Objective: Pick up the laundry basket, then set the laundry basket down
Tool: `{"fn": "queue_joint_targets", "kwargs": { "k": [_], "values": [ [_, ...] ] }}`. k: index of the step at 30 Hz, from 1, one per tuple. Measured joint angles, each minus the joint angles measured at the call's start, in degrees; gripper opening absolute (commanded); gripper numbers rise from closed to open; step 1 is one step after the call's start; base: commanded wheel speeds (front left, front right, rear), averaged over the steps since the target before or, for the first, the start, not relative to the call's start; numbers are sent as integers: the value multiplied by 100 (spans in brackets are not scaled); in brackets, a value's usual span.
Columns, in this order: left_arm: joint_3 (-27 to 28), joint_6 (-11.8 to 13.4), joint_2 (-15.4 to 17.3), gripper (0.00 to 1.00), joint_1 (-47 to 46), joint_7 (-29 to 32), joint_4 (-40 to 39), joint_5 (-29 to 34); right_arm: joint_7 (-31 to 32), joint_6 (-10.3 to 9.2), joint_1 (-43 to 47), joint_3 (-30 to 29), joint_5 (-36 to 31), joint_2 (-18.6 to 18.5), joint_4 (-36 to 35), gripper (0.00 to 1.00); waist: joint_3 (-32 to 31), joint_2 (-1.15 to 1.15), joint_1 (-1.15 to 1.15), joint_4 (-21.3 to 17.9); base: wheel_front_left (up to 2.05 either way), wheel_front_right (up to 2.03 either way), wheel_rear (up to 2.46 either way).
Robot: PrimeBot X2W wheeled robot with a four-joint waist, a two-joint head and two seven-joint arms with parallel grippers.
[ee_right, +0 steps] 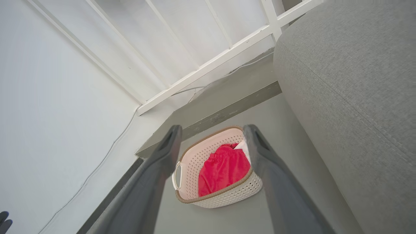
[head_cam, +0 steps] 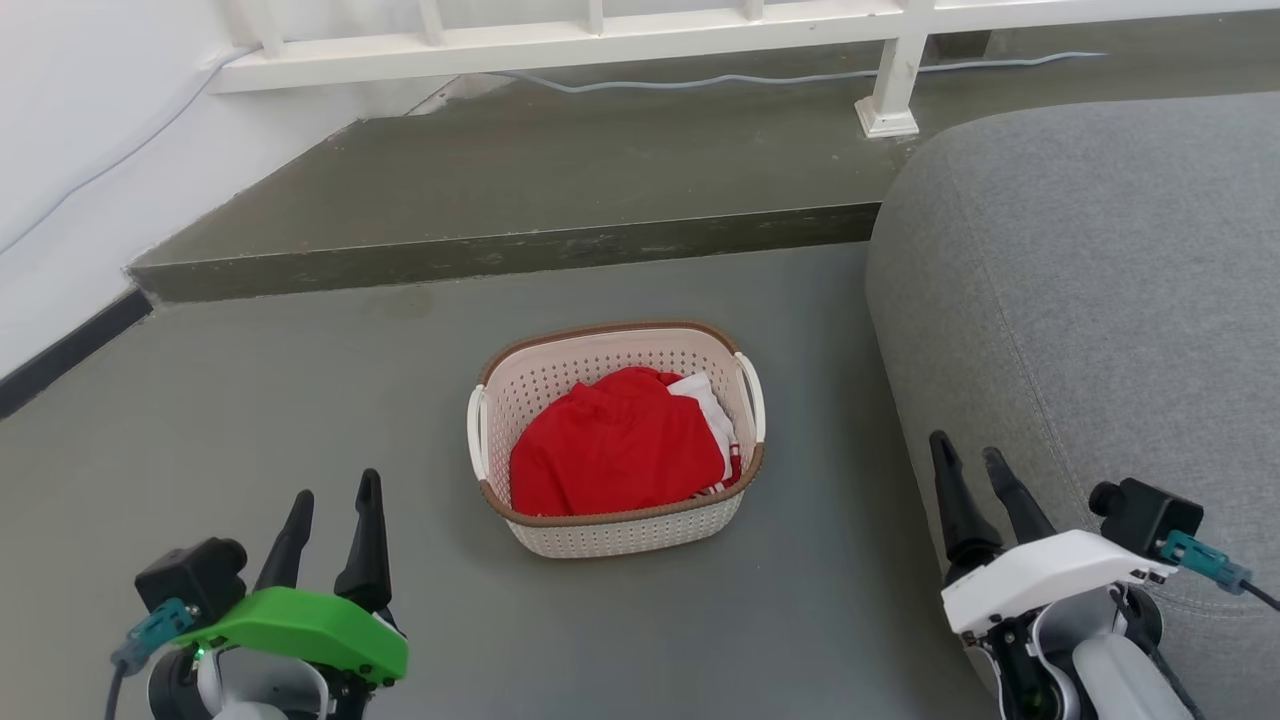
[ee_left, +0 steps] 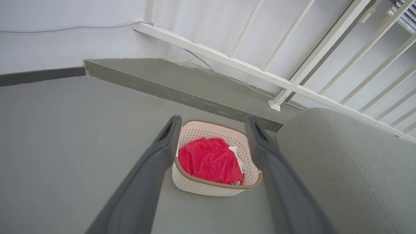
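The laundry basket (head_cam: 620, 535) is cream-white and perforated, with a brown rim and white side handles. It stands on the grey floor at the centre and holds red and white cloth. My left gripper (head_cam: 335, 500) is open at the lower left, well short of the basket. My right gripper (head_cam: 972, 456) is open at the lower right, over the sofa's edge, also apart from it. Between the left fingers (ee_left: 162, 146) the laundry basket (ee_left: 208, 188) lies ahead. From the right wrist the laundry basket (ee_right: 227, 198) lies ahead between the fingers (ee_right: 167, 146).
A grey sofa (head_cam: 1100, 300) fills the right side, close to the basket. A raised concrete step (head_cam: 500, 255) runs behind the basket, with a white railing (head_cam: 890, 90) and a cable on it. A white wall (head_cam: 80, 150) stands at the left.
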Motion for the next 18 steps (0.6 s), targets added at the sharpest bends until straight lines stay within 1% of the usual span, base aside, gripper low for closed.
{"fn": "queue_joint_targets", "kwargs": {
  "k": [3, 13, 15, 18],
  "values": [
    [-44, 16, 0, 100, 2, -79, -30, 243, -37, -74, 2, 49, -241, 4, -29, 100, 0, 0, 0, 0, 0, 0, 0],
    [-203, 151, 0, 100, 19, -253, -76, 979, -219, -176, 19, 260, -992, 19, -125, 100, -4, 0, 0, -6, 0, 0, 0],
    [-244, 169, 0, 100, 25, -292, -81, 1090, -234, -223, 19, 309, -1128, 21, -145, 100, -8, 0, 0, -9, 0, 0, 0],
    [-312, 213, 0, 100, 69, -354, -88, 1314, -287, -233, 22, 377, -1362, 23, -168, 100, -14, 0, 0, -16, 0, 0, 0]
  ]
}}
